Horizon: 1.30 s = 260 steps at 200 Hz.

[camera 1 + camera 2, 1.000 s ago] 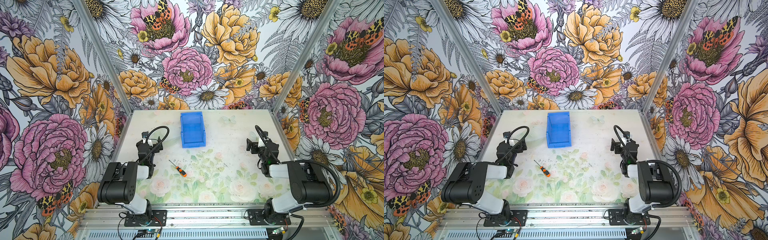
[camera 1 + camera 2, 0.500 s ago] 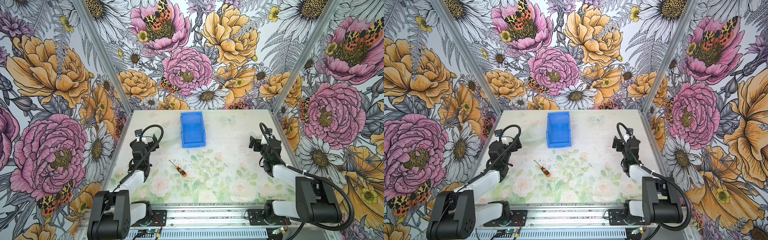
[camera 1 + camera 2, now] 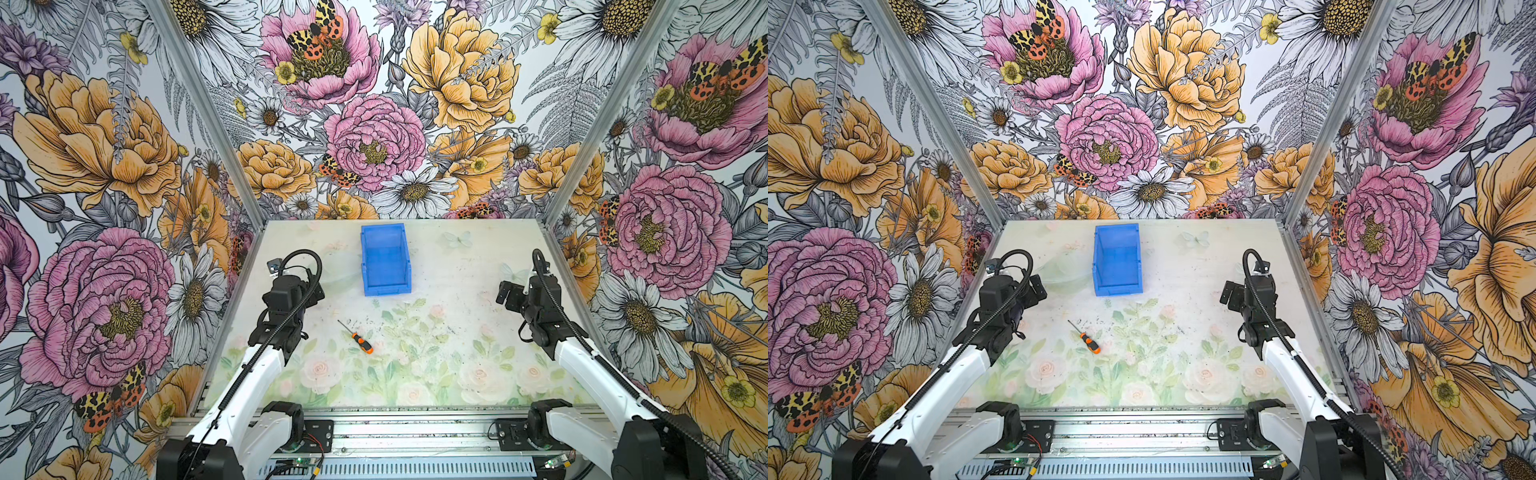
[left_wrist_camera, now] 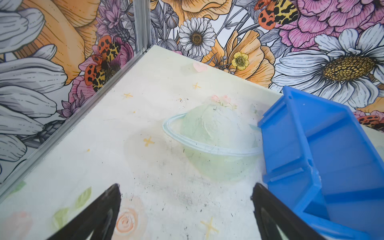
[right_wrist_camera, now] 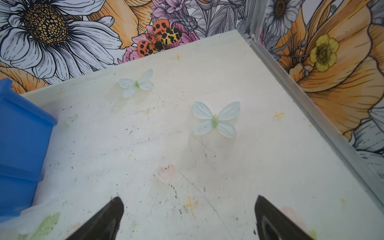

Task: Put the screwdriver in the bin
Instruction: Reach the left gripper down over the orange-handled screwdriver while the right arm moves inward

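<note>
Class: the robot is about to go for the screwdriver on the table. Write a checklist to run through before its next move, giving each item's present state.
1. The screwdriver lies free on the table, untouched: ok.
2. The left gripper is open, nothing between its fingers: ok.
3. The right gripper is open and empty: ok.
4. The bin is upright, top open, nothing seen inside: ok.
5. Bare table between screwdriver and bin: ok.
6. The left gripper is lined up over the screwdriver: not ok; it hangs near the bin's side.
</note>
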Available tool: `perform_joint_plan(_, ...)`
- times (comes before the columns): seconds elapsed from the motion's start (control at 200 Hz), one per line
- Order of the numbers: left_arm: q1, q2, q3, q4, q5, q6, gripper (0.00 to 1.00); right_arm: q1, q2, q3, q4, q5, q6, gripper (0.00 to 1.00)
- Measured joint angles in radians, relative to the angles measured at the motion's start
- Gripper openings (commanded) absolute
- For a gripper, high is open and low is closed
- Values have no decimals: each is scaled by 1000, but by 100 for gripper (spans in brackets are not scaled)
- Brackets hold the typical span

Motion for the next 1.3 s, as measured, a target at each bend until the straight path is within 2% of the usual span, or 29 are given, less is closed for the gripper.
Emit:
perform_joint_plan(0.17,-5,-20,37,-146,53,-56,99,19,33,6,-81,-55,116,99)
perform_joint_plan(0.4,-30,-20,65,-295,121,-123,99,96,240,94,-122,-187,155,100)
perform_joint_plan(0.61,-96,21,66,-393,159,-233,99,249,322,190,-149,-238,89,99)
perform_joint_plan(0.921,-262,153,80,-456,126,-443,99,443,425,269,-154,-314,26,100)
perform_joint_plan(1.136,-394,210,122,-456,57,-574,99,475,445,269,-153,-413,-30,99)
perform_joint_plan(1.301,-449,254,124,-458,32,-679,99,479,423,257,-140,-477,-70,99)
